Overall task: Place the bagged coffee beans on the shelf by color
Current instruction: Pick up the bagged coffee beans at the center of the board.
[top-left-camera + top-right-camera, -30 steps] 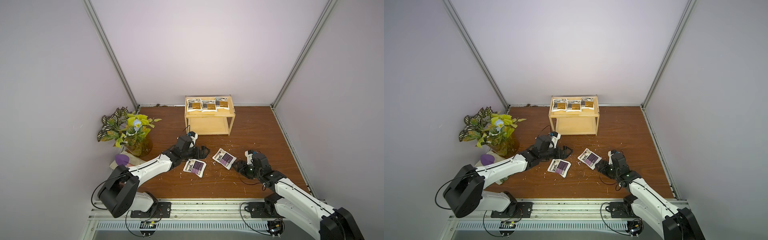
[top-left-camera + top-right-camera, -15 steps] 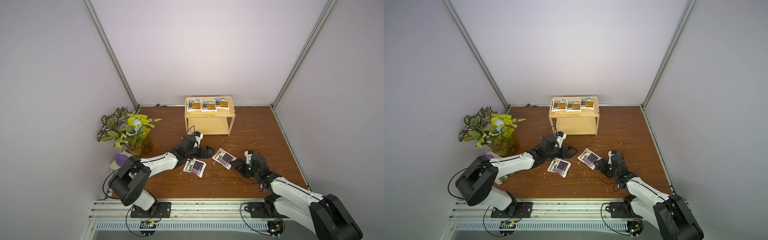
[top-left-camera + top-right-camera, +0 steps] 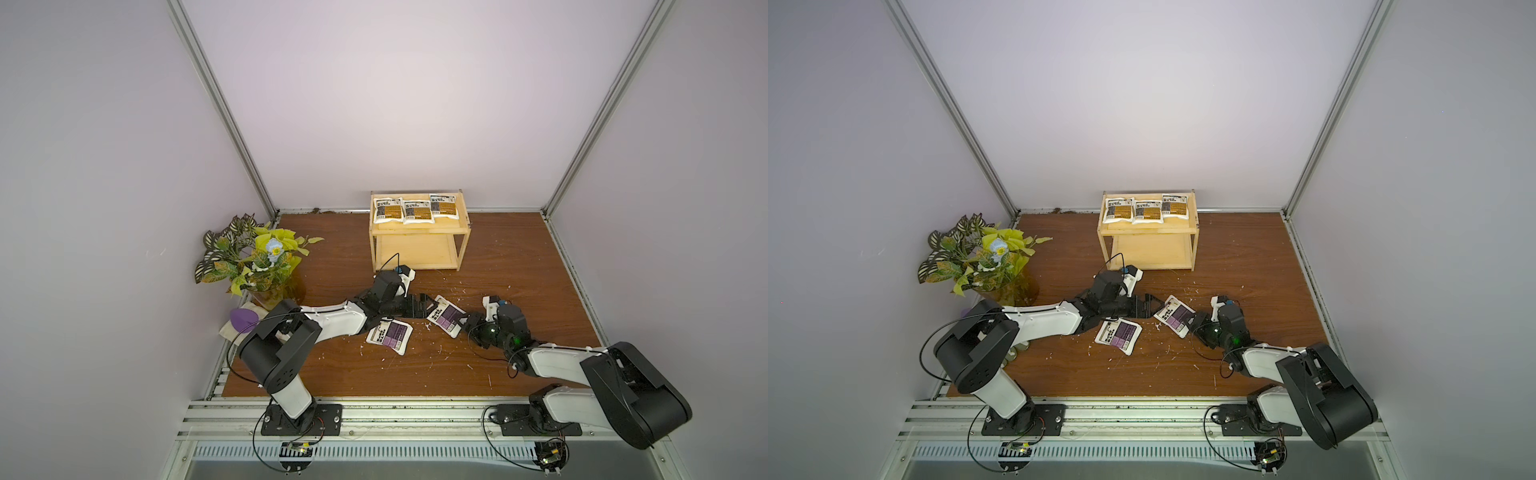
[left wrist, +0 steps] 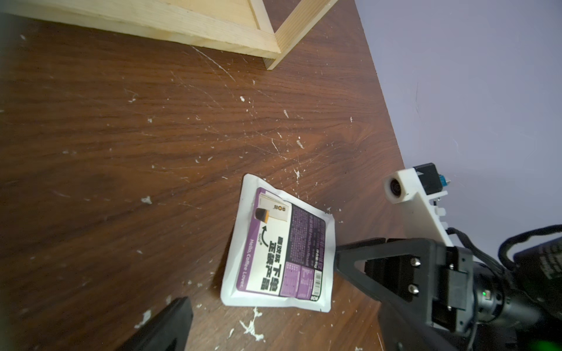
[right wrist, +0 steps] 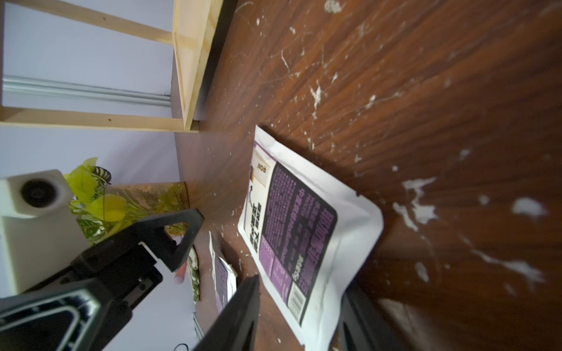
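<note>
Three orange-brown bagged coffee beans (image 3: 415,211) lie in a row on the top tier of the shelf (image 3: 419,231); its lower tier is bare. Two purple pouches lie on the floor, one (image 3: 389,334) beside the left forearm and one (image 3: 445,318) between both grippers. My right gripper (image 5: 301,291) straddles that pouch's near corner (image 5: 298,218), with a gap still showing beside one finger. My left gripper (image 3: 428,306) stands open at the pouch's opposite end (image 4: 282,249), nothing between its fingers (image 4: 164,328).
A leafy plant in an amber vase (image 3: 257,262) stands at the left wall, with a purple object on a cloth (image 3: 243,318) in front of it. White flecks litter the wooden floor (image 3: 415,374). Walls enclose three sides.
The left arm has stretched right, bringing its gripper up to the purple pouch. The right gripper has moved onto the pouch's corner and its jaws have narrowed.
</note>
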